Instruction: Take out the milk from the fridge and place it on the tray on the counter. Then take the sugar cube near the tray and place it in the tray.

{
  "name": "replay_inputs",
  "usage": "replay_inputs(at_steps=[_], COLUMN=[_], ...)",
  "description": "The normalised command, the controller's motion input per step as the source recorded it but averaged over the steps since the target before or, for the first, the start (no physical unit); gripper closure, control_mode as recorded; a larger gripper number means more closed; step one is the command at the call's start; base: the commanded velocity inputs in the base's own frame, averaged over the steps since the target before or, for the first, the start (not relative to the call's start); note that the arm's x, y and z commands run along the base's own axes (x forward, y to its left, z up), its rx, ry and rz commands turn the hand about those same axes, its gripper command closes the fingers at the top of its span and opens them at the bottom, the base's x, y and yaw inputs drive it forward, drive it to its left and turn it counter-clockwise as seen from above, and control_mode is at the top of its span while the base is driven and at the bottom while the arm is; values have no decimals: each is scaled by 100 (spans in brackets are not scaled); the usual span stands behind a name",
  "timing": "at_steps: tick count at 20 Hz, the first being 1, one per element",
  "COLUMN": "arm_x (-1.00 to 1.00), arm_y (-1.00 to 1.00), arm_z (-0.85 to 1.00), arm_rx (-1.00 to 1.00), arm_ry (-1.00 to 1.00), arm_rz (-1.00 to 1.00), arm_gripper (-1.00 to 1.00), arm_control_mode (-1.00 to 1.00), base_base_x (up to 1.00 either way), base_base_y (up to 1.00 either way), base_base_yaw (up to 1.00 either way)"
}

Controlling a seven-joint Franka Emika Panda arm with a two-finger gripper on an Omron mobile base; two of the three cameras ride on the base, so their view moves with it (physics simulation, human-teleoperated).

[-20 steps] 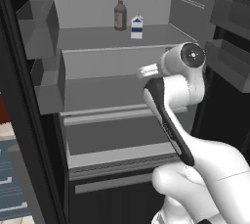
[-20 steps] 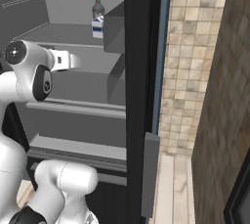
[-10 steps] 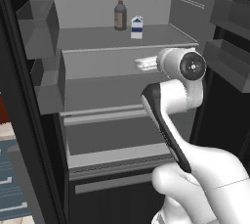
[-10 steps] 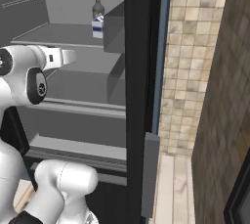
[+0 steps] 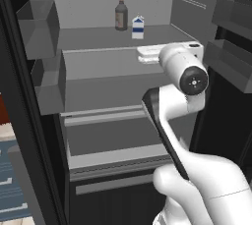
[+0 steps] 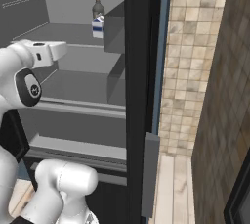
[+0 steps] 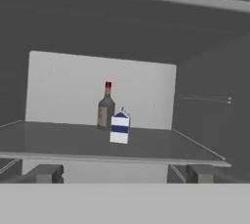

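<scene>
The fridge [image 5: 88, 3] stands open in front of me. The milk [image 5: 138, 27] is a small white carton with a blue band, upright on the upper shelf beside a dark bottle [image 5: 121, 16] with a red cap. In the hand view the milk [image 7: 119, 127] stands ahead, just right of the bottle [image 7: 105, 108]. My gripper [image 7: 124, 173] is open, level with that shelf's front edge and well short of the carton, with nothing between its fingers. The hand [image 5: 150, 53] points into the fridge. The tray and the sugar cube are out of view.
Grey door bins [image 5: 42, 27] hang on the left door, and more bins [image 5: 231, 62] on the right. A dark fridge frame [image 6: 139, 96] borders a tiled wall [image 6: 183, 71]. A strip of beige plank floor lies below it. Lower shelves [image 5: 108, 116] sit under the hand.
The hand has risen a little towards the upper shelf's front edge while the elbow joint dropped slightly. The gripper stayed open. Milk and bottle have not moved.
</scene>
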Motion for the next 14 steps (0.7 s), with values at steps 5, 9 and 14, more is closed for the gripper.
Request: replay_inputs(at_steps=[5, 9, 14], arm_x=[-5, 13, 11], arm_y=[0, 0, 0], arm_z=[37, 28, 28], arm_rx=[21, 22, 9], arm_ry=[-3, 7, 8], arm_rz=[-1, 0, 0], arm_gripper=[-100, -100, -100], arm_control_mode=[-100, -100, -100], base_base_x=[0, 0, 0], base_base_y=[0, 0, 0], base_base_yaw=[0, 0, 0])
